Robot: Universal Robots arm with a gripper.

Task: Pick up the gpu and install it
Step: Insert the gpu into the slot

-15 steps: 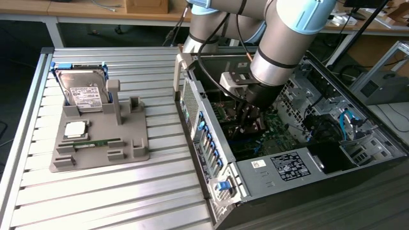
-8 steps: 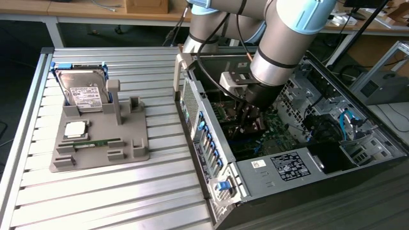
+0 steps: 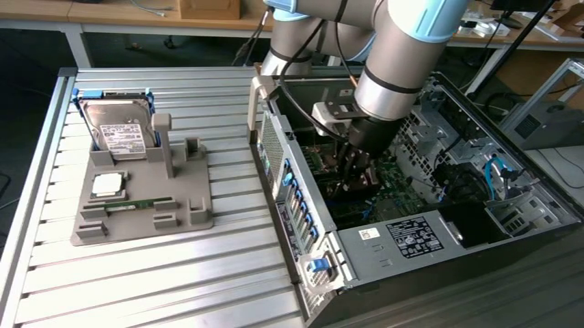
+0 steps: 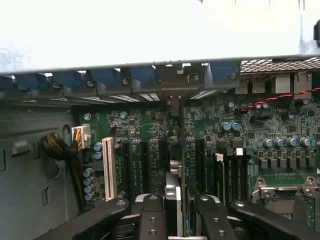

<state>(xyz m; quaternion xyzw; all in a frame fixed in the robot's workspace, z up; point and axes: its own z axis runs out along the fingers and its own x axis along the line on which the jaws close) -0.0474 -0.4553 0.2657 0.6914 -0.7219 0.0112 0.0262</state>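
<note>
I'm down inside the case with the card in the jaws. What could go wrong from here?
1. The gpu sits edge-on in the gripper, above several close-set parallel slots. A small sideways offset could press it onto the wrong slot or onto the board beside one.
2. The card's far end lies near the case's rear wall with its blue latches, and it might catch there.

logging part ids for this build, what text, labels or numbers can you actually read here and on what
No text can be read.
Hard drive white label: print too small.
Computer case black sticker: lines of print, blurred.
Small white sticker beside it: unreadable.
Motherboard markings: too fine.
</note>
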